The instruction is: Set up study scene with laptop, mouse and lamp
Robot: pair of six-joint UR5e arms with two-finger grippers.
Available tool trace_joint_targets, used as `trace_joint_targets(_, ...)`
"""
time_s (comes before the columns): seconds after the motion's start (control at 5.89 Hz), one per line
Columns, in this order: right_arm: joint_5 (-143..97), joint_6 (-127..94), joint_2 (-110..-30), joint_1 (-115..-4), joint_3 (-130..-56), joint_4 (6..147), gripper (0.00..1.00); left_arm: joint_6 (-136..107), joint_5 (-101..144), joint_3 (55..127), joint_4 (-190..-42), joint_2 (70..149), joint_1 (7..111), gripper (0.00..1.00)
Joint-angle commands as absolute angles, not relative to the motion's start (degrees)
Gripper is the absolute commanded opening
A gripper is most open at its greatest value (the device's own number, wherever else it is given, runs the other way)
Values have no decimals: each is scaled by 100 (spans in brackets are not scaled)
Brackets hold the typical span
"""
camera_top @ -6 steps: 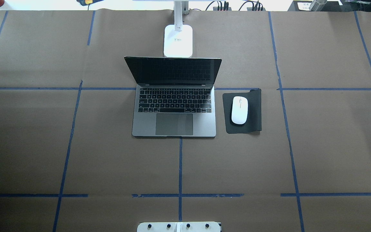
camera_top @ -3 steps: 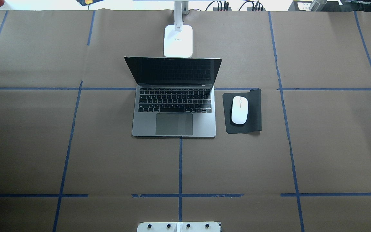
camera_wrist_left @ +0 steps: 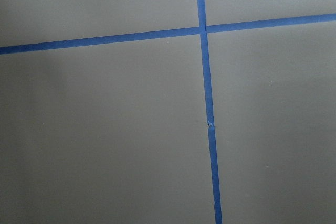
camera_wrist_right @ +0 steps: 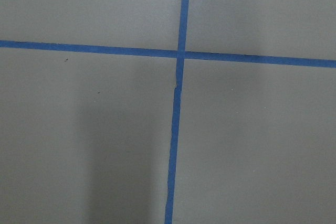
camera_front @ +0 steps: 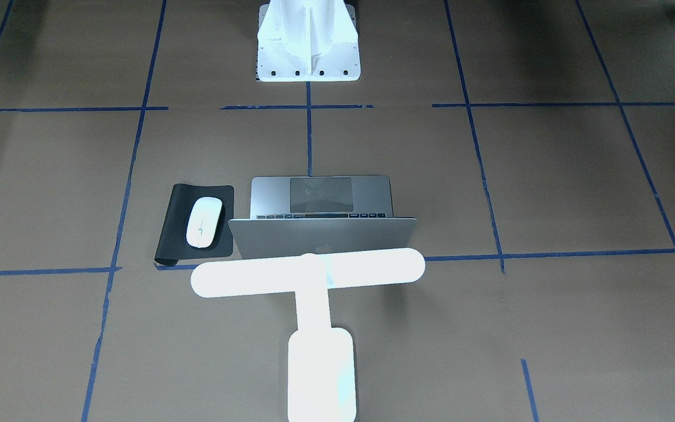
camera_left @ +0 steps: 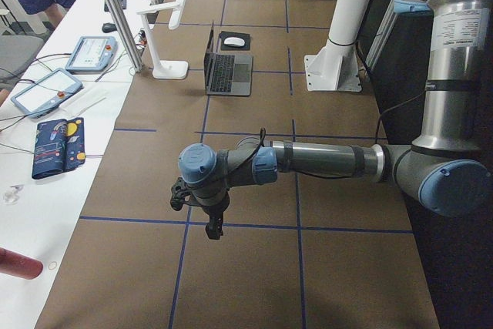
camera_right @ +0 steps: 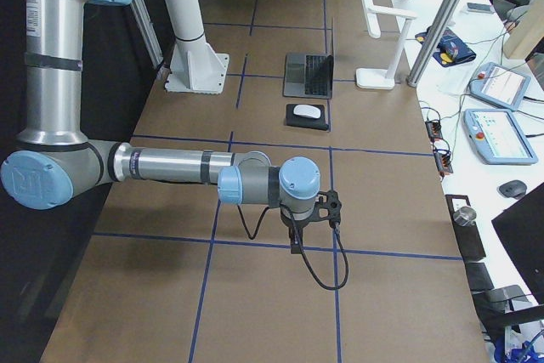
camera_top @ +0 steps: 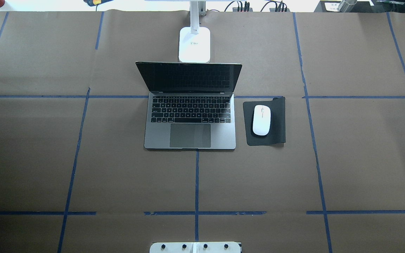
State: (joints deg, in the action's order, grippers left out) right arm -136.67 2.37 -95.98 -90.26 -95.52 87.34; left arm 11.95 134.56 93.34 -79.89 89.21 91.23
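The silver-grey laptop [camera_top: 190, 135] stands open at the table's middle, its screen dark. The white mouse [camera_top: 261, 119] lies on a black pad [camera_top: 280, 121] just right of it. The unlit white lamp [camera_front: 308, 272] stands behind the laptop, its base [camera_top: 194, 44] near the far edge and its bar head over the base. My left gripper [camera_left: 214, 229] and my right gripper [camera_right: 295, 244] hang over bare table far from these things. They show only in the side views, so I cannot tell whether they are open or shut. Both wrist views show only brown paper and blue tape.
The white ribbed pedestal [camera_front: 308, 41] with bolt holes stands at the robot's side of the table. Blue tape lines grid the brown paper. Tablets, a pouch and cables lie on the white bench [camera_left: 54, 113] beyond the far edge.
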Motion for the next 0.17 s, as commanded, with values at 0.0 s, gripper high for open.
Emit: trace_joint_targets(0.0,-13667,237,-9598,-9026,-9554,8728,100,1195,13456,9334,-7989,8921,9123,100)
